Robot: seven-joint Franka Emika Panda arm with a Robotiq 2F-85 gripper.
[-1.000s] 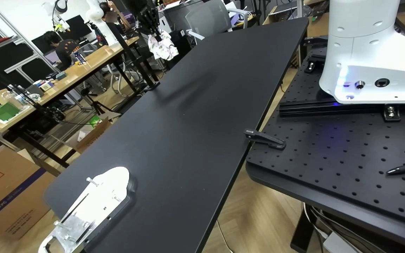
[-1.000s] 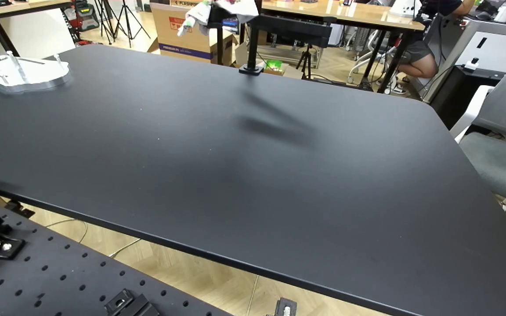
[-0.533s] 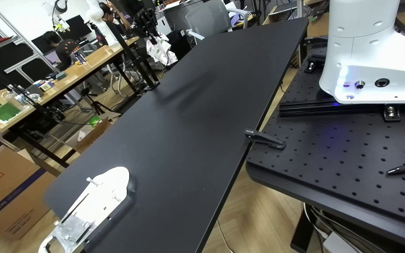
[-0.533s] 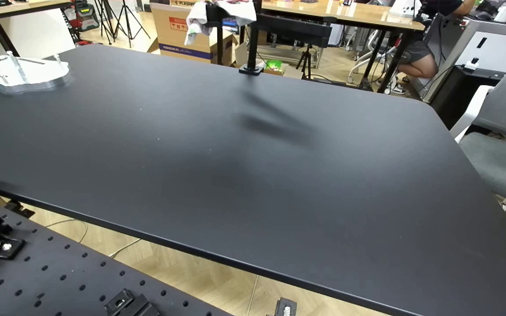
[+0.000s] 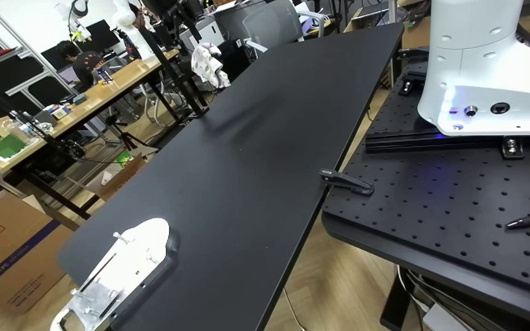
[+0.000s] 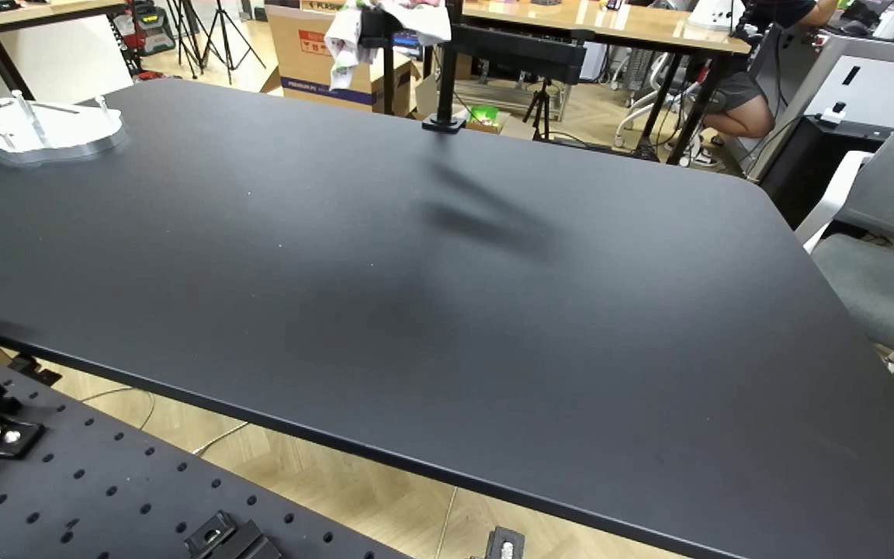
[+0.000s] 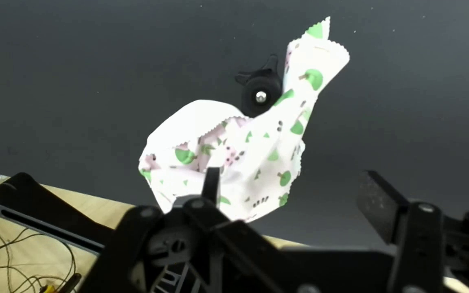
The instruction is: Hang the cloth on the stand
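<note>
The step in hand looks to be the letting-go at the end of the hanging. At the left of the wrist view, a slotted black bar with a rounded end (image 7: 43, 207) runs out of sight behind the black two-finger gripper (image 7: 293, 187); whether it joins the slim black upright stand with a flat foot (image 6: 449, 66), whose post shows in an exterior view, cannot be told. Rightward comes the thin white cloth printed with green and pink shapes (image 7: 259, 162), its folds meeting, in this view, a round black knob with a bright metal centre (image 7: 253, 86), perhaps part of the stand. The gripper's fingers are well apart with nothing clamped between them, one overlapping the cloth in the view, the other off to its right. The next move, I judge, calls for backing away smoothly so that no finger snags a fold. What bears the cloth is hidden: in an exterior view it appears draped over a dark block (image 6: 377, 29) just left of the stand's post, with the top edge cropping them and the gripper out of frame. In an exterior view where the gripper does show, just above the cloth (image 5: 210, 65), its tips blend into the dark background, so the gap is hard to judge.
</note>
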